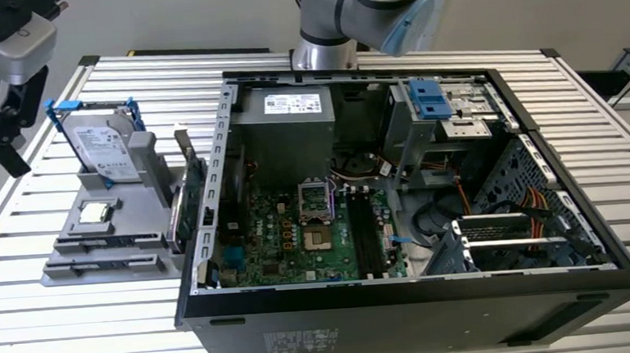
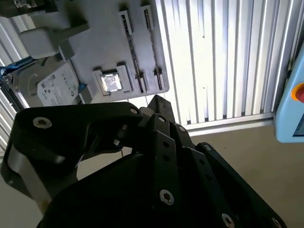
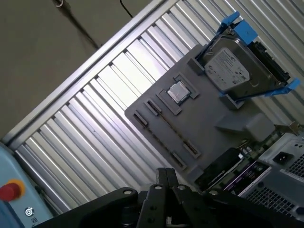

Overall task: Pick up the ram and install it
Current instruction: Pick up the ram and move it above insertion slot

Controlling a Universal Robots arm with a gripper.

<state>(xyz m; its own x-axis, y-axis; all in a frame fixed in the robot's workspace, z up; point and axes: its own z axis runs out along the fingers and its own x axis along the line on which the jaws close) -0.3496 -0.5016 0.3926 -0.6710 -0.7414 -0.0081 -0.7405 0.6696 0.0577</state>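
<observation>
Ribbed aluminium table [image 1: 83,322], grey fixture tray [image 3: 209,118] with white-labelled hard drive [image 3: 228,71], print illegible, ram [image 1: 188,202] upright beside open computer case [image 1: 410,298], gripper [image 3: 166,173] clenched, empty.

Pincer [image 3: 165,175] aloft, fully closed

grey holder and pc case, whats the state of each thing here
computer case: lying on its side, open, side panel off
hard drive: in its blue frame, standing in the grey holder
processor chip: flat in its recess on the holder
two long slots on the holder: a ram stick in each
gripper: above the table, clear of the holder
</observation>
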